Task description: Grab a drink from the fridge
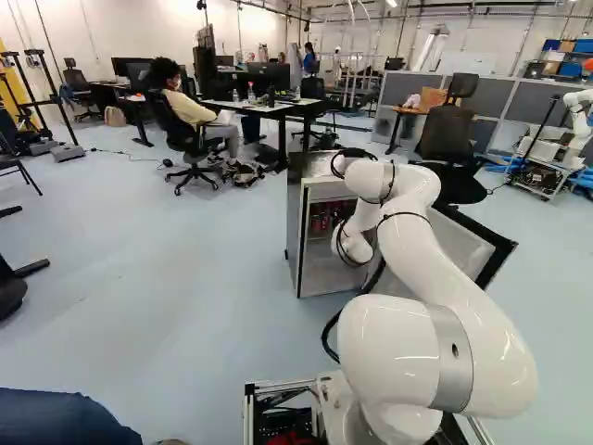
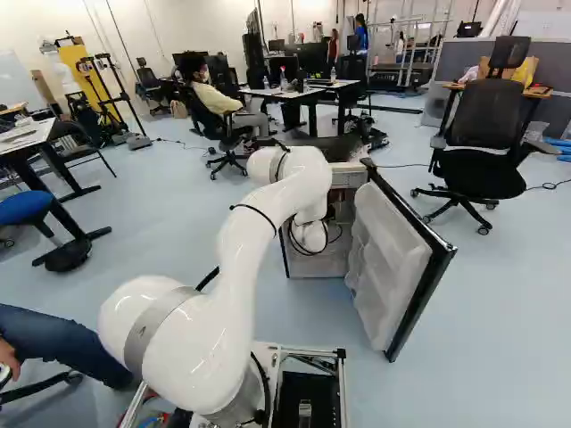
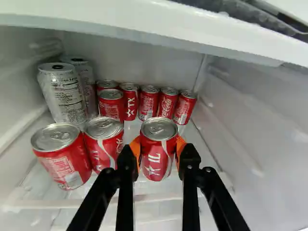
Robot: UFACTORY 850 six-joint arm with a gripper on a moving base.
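The tool (image 3: 159,153) is inside the fridge (image 1: 297,243), and its two fingers stand apart by the width of one small red can (image 3: 159,156). The orange pads (image 3: 181,145) touch this can from two opposite sides, so the tool has hold of it. The can is upright between the fingertips, with its silver top above the pads; whether its bottom touches the shelf (image 3: 156,198), I cannot tell. Just beside the held can, on one side only, there is a second red can (image 3: 103,153), and next to that one, farther from the tool, stands a third red can (image 3: 64,161). Ahead of the tool, deeper in the fridge, six more red cans (image 3: 148,103) stand in a close group near the back wall. Two taller pale cans (image 3: 62,94) are beside this group, close to the side wall. In the left base view, the white arm (image 1: 449,278) reaches forward to the fridge, and its wrist part (image 1: 353,245) is at the opening. The fridge door (image 2: 394,272) is wide open, to the right of the arm in the right base view. A black office chair (image 2: 484,134) stands beyond the door.
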